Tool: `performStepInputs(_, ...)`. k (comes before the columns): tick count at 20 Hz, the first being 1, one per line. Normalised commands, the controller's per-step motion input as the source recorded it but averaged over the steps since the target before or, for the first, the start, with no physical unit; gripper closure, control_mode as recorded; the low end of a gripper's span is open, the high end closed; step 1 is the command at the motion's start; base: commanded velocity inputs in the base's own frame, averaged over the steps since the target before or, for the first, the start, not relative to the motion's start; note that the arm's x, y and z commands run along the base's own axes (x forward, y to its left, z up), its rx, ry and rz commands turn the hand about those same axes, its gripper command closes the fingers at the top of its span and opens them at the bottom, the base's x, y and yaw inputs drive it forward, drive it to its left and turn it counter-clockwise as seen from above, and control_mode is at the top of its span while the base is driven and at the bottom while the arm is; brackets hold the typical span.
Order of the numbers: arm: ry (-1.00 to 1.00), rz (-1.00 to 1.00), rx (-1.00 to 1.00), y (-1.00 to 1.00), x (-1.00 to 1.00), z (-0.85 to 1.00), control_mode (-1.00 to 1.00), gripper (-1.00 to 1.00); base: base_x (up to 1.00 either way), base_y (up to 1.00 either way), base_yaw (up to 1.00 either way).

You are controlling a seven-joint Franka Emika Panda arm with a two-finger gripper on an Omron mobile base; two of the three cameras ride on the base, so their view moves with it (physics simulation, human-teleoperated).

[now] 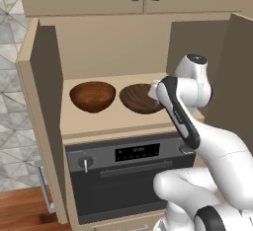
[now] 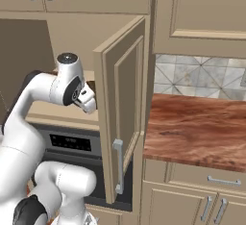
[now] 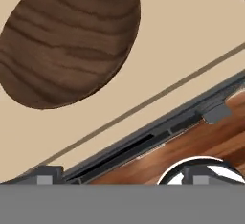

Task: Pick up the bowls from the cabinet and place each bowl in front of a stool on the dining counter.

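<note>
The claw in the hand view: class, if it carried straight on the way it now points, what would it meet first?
Probably the right-hand wooden bowl on the cabinet shelf, which sits ahead of the claw. Depth is unclear, so it might reach bare shelf beside the bowl instead.

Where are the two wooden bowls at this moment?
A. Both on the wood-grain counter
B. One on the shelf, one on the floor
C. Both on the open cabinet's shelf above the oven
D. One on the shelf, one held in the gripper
C: in the left base view the left bowl and the right bowl both sit side by side on the cabinet shelf above the oven.
</note>
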Motion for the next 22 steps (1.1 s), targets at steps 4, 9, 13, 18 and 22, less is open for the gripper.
performStepInputs(4,0.0,-0.3,0.41,-0.16,0.06,0.04,-1.0,-1.0,0.0,0.0,0.0)
performStepInputs(9,0.04,-0.24,0.1,-0.11,0.29,-0.04,-1.0,-1.0,0.0,0.0,0.0)
performStepInputs(13,0.04,-0.19,0.0,0.0,0.44,-0.12,-1.0,-1.0,0.0,0.0,0.0)
performStepInputs(18,0.1,-0.15,0.0,-0.06,0.47,-0.07,-1.0,-1.0,0.0,0.0,0.0)
performStepInputs(22,0.06,-0.04,0.0,-0.25,0.12,-0.24,-1.0,-1.0,0.0,0.0,0.0)
